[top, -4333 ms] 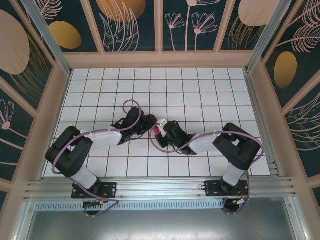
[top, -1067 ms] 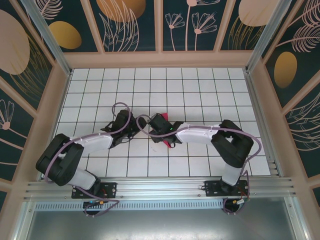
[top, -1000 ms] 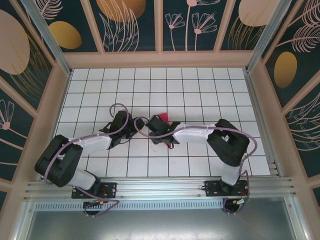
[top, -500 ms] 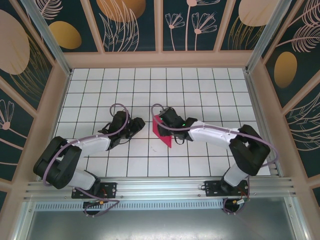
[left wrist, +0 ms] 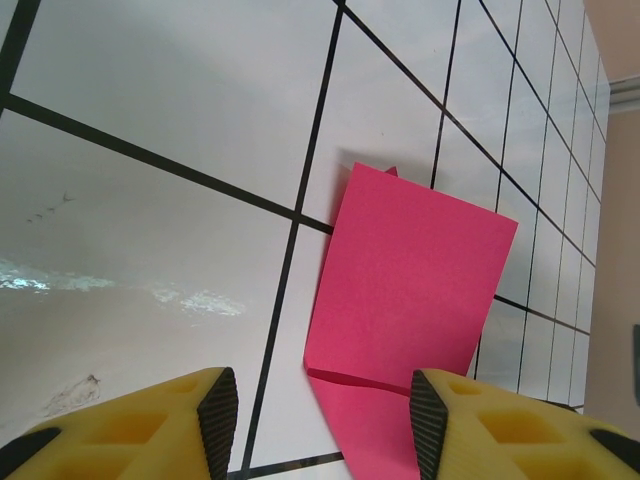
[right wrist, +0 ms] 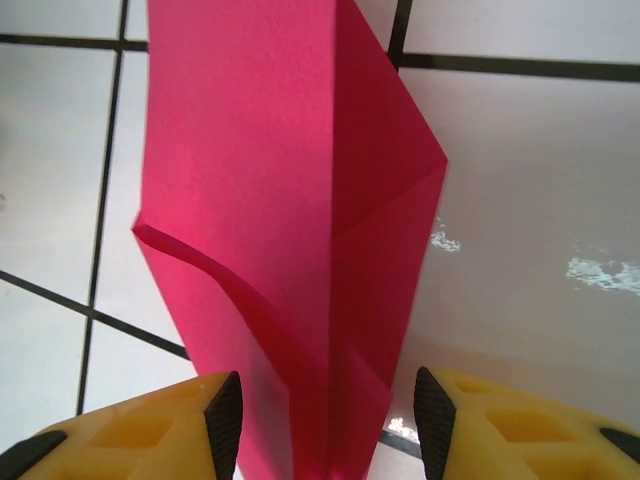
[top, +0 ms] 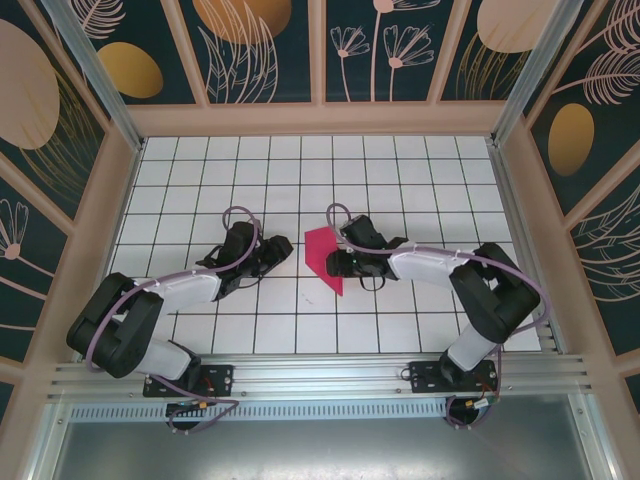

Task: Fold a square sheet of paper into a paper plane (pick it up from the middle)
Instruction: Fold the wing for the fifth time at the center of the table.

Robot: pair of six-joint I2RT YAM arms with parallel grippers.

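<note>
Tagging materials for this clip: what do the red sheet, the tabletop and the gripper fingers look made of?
Sheet: thin matte paper, holding sharp creases.
Tabletop: glossy white, black grid lines, reflecting glare; tile or laminate, unclear.
Fingers: yellow, matte, moulded recesses, probably plastic, with dark ribbed inner faces, perhaps rubber.

A white desk (top: 400, 170) ruled into square tiles by black lines is enclosed by dark teal wall panels (top: 265, 50) printed with pale flowers and golden ovals, set in a tan frame (top: 320, 118), and an aluminium rail (top: 320, 372) is mounted along its near edge.
</note>
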